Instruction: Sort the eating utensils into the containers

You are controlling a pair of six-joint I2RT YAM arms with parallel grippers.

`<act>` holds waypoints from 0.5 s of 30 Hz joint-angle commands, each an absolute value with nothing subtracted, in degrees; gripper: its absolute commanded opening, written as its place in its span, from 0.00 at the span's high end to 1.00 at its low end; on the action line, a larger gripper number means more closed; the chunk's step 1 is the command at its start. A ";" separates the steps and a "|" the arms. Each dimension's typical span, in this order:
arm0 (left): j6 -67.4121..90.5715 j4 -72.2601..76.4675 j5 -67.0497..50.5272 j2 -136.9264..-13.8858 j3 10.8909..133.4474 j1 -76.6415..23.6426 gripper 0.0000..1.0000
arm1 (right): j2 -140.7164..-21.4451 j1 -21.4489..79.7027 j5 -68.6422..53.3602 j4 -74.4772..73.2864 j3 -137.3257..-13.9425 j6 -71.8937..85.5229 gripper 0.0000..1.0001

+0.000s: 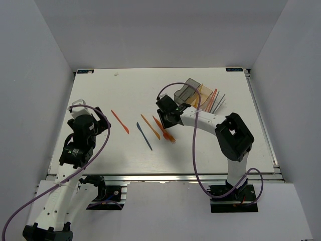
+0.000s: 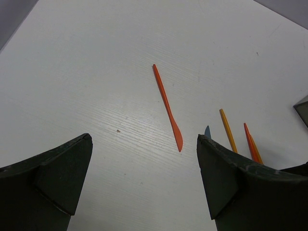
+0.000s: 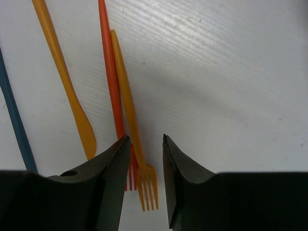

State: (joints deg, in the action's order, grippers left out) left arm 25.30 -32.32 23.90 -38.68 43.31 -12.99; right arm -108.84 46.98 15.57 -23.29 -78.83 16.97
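Several utensils lie mid-table: an orange knife (image 1: 120, 121), a blue knife (image 1: 144, 136), a yellow-orange knife (image 1: 150, 126) and two forks side by side (image 1: 164, 129). My right gripper (image 1: 169, 119) hovers low over the forks. In the right wrist view it (image 3: 146, 139) is open, and its jaws straddle the neck of the yellow fork (image 3: 126, 91). The orange fork (image 3: 109, 72) lies by the left finger. My left gripper (image 2: 144, 139) is open and empty, short of the orange knife (image 2: 167, 106). The joined containers stand behind: smoky grey (image 1: 185, 93), orange (image 1: 203, 92).
Several utensils (image 1: 216, 100) stick out of the bins at the far right end of the row. The yellow-orange knife (image 3: 67, 91) and blue knife (image 3: 14, 120) lie left of the right gripper. White walls enclose the table on three sides.
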 commanded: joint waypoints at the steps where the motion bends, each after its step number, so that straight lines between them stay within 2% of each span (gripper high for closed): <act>1: 24.87 -31.82 23.55 -38.32 43.68 -13.27 0.02 | -109.25 47.55 10.73 -23.90 -79.54 13.89 0.62; 15: 24.87 -31.82 23.47 -37.70 43.59 -13.27 0.02 | -112.32 47.90 10.45 -25.05 -77.52 14.15 0.68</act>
